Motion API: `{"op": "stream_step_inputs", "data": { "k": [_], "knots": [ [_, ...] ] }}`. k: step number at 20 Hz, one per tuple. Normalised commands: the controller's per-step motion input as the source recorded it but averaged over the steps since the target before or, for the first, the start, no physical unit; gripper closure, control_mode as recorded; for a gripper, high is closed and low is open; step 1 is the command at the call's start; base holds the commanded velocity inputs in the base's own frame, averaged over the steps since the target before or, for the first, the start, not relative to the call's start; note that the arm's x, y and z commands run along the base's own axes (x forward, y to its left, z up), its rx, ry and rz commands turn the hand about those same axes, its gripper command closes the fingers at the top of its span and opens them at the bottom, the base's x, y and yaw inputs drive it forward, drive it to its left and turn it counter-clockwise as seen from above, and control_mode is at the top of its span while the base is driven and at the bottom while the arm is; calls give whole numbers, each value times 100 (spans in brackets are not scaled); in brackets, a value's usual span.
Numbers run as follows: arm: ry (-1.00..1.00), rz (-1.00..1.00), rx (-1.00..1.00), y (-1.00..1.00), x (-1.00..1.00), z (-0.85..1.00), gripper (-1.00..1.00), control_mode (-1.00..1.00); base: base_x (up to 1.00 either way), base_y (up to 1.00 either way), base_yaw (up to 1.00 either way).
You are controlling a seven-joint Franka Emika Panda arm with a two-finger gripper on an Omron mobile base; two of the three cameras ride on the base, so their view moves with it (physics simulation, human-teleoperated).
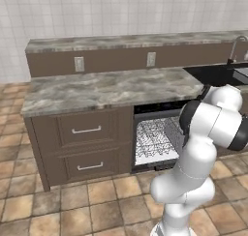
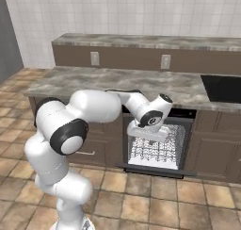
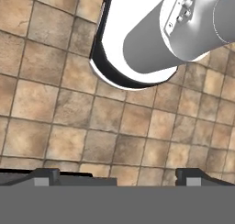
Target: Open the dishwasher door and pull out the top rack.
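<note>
Looking down your hand view, you see the gripper (image 3: 117, 175) with its fingers spread wide over brown floor tiles (image 3: 69, 113), while the top rack (image 2: 155, 150) sits in the dishwasher's opening above the dropped dishwasher door (image 2: 155, 170).

Top rack (image 2: 155, 151) pale white-grey wire; desk (image 1: 106, 87) mottled grey-beige marble; drawer fronts (image 1: 87, 131) brown with silver handles; floor (image 3: 69, 126) tan-brown tile; wall (image 1: 97, 12) white tile.
</note>
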Motion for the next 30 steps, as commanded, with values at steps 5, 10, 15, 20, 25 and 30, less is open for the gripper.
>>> {"op": "stream_step_inputs", "data": {
  "k": [5, 10, 15, 20, 25, 30],
  "knots": [
    [0, 0, 0, 0, 0, 0, -100, 100, 4, -81, 0],
    [0, 0, 0, 0, 0, 0, -100, 100, 43, -44, 0],
    [0, 0, 0, 0, 0, 0, -100, 100, 63, -13, -2],
    [0, 0, 0, 0, 0, 0, -100, 100, 64, 0, -4],
    [0, 0, 0, 0, 0, 0, -100, 100, 25, 0, 0],
    [0, 0, 0, 0, 0, 0, -100, 100, 5, 0, 0]
  ]
}}
